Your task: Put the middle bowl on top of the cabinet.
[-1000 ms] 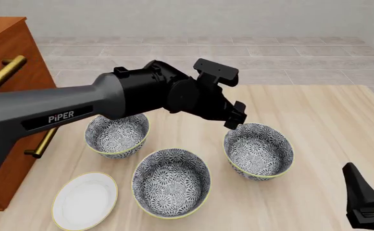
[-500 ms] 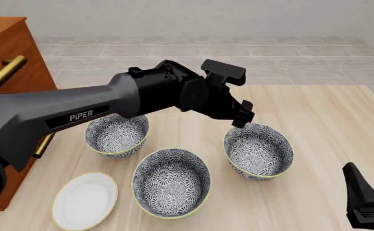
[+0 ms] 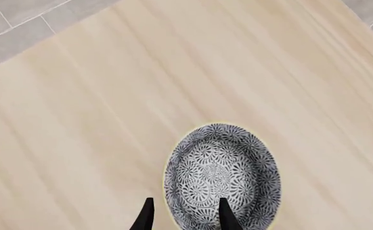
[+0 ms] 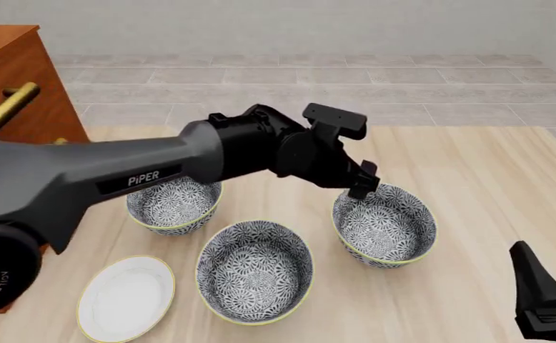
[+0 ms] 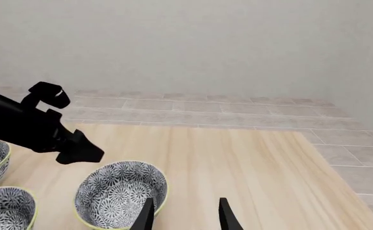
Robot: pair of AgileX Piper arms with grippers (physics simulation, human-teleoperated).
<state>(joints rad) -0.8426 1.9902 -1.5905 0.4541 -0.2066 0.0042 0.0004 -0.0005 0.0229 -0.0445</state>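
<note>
Middle bowl (image 4: 254, 270) is seen on the table (image 4: 478, 179), second nearest of three, untouched. Left gripper (image 4: 363, 187) is held over the right-hand bowl (image 4: 384, 224), jaws apart, one finger each side of its rim. Far-left bowl (image 4: 173, 204) partly hidden by the arm. Cabinet (image 4: 16, 78) cut off at left edge. Right gripper (image 5: 183, 215) mostly out of frame, jaws apart.

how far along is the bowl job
Done: nothing; all three bowls sit on the table, none on the cabinet. In hand: the open left gripper straddles the rim of the right bowl, the middle one by distance. Left: grasp, lift, place. The right gripper is open, holding nothing.
</note>
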